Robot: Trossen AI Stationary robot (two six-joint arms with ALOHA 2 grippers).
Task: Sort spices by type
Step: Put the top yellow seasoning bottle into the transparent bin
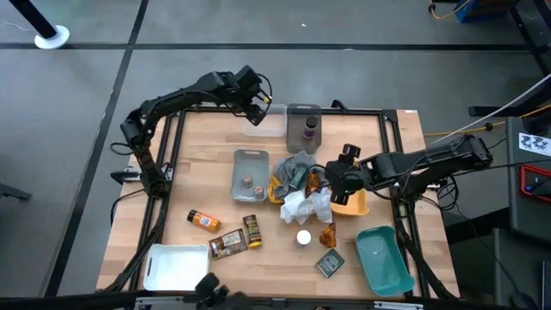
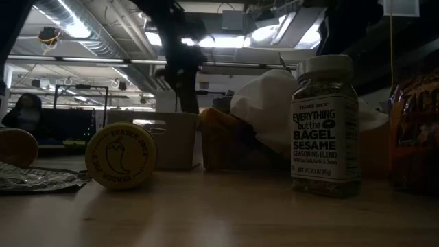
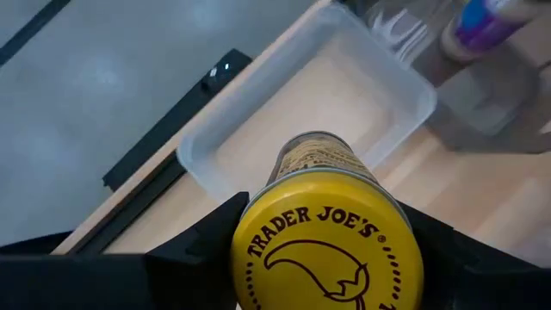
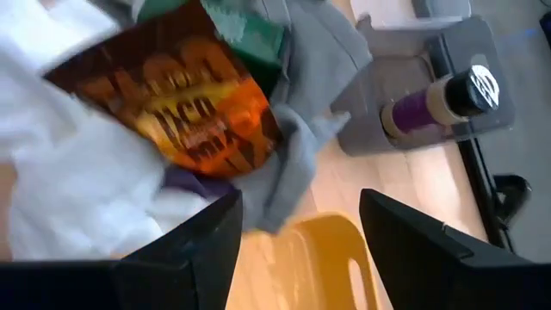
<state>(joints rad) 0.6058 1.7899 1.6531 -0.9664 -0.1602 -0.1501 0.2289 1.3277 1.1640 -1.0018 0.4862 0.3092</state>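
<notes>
My left gripper (image 1: 256,108) is at the far side of the table, shut on a yellow-lidded spice jar (image 3: 323,220) above a clear tray (image 3: 258,129). My right gripper (image 1: 331,182) is open and empty over the pile of grey and white cloths (image 1: 297,185). An orange-brown packet (image 4: 194,116) lies on the cloths just ahead of its fingers. A dark purple jar (image 1: 308,130) lies in a grey tray (image 1: 303,112). Two tiny pots (image 1: 251,182) sit in a second grey tray (image 1: 250,159). My left gripper pinches the jar between its two fingers at the sides of the yellow lid (image 3: 250,250). The lid end faces the wrist and the jar's body points away, down toward the clear tray. The jar is lifted clear of the tray and the table.
Near the front lie an orange bottle (image 1: 204,220), brown packets (image 1: 225,244), a dark jar (image 1: 252,231), a white-lidded pot (image 1: 303,238) and a flat tin (image 1: 329,263). A yellow tray (image 1: 355,205), a teal tray (image 1: 383,258) and a white tray (image 1: 176,265) stand around.
</notes>
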